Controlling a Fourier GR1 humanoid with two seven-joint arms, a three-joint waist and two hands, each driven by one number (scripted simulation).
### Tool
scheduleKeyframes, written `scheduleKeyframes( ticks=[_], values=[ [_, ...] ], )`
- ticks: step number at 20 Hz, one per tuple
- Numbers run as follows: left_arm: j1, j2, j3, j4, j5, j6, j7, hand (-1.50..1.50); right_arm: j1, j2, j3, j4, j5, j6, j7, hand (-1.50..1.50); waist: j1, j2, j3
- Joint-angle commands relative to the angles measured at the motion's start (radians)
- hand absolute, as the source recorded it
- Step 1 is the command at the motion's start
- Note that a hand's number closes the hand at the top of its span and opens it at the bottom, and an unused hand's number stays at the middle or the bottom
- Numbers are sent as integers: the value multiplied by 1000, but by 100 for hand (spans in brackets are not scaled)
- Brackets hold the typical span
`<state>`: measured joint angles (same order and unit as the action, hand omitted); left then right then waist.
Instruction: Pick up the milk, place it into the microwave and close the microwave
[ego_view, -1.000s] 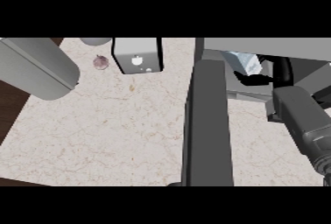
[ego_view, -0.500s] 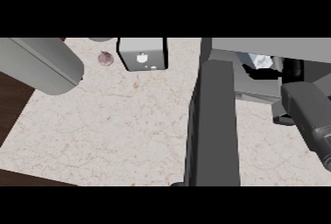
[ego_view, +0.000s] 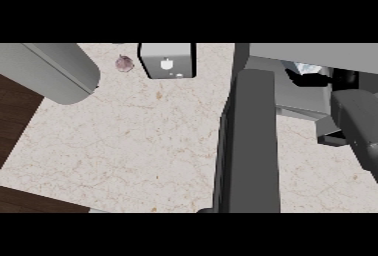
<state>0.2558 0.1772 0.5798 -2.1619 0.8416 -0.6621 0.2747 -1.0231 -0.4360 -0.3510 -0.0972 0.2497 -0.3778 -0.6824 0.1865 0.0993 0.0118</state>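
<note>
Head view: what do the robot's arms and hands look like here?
The left arm and its hand are out of view. The right forearm is dark grey and rounded, ending in black parts at the microwave opening. No cables or markings show.

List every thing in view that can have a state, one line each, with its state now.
microwave door: open, swung out over the counter.
milk: inside the microwave opening, mostly hidden, upright or tilted unclear.
right hand: reaching into the microwave by the milk; open or shut cannot be told.
left hand: out of view.
small purple item: lying on the counter, untouched.
white box: standing at the counter's back edge.
</note>
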Motion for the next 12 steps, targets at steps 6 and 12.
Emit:
scheduleKeyframes(
  ticks=[6, 12],
  values=[
    [-30, 14, 4, 25, -49, -12, -5, -150, -6, -23, -7, 3, -1, 15, -5, 150, 5, 12, 1],
    [-45, 27, 0, 32, -60, -18, -3, -150, 22, -76, 57, 26, 78, -156, 35, 150, 16, 24, -8]
  ],
)
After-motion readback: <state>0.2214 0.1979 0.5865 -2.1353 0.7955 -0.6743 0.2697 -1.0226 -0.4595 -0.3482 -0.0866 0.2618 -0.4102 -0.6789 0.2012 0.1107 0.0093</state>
